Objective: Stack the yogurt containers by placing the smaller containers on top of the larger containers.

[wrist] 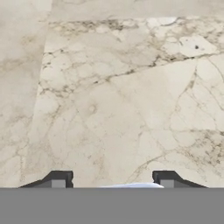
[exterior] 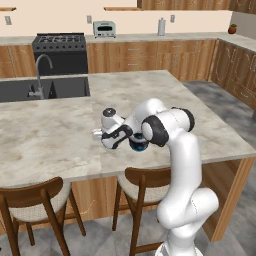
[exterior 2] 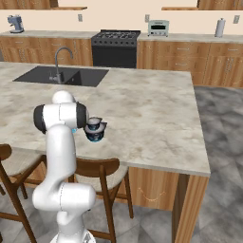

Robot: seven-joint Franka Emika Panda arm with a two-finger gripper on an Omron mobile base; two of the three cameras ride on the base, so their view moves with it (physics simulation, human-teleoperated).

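The arm bends low over the near part of the marble table, its hand turned down toward the stone close to the front edge. In the hand view the end effector looks straight at bare veined marble. Its two dark fingers stand well apart at the bottom, and a thin, pale bluish-white curved sliver shows between them. The sliver lies nearer the right finger and is cut off below. I cannot tell whether the fingers are pressing on it or merely standing to either side, nor which container it belongs to. In the left base view a dark blue tub sits on the table, tucked just under the dark elbow joint and beside the hand, near the front edge. In the right base view the same tub stands just right of the arm's upper joint. It is dark blue with a pale grey top and a lighter blue gleam low on its side. It looks tiered, but it is too small to say whether one container sits on another. Far across the table, a sink with a curved tap is set into the stone. On the back wall counter are a black stove and a toaster. Two wooden stools stand on the floor, pushed in under the table's near edge.
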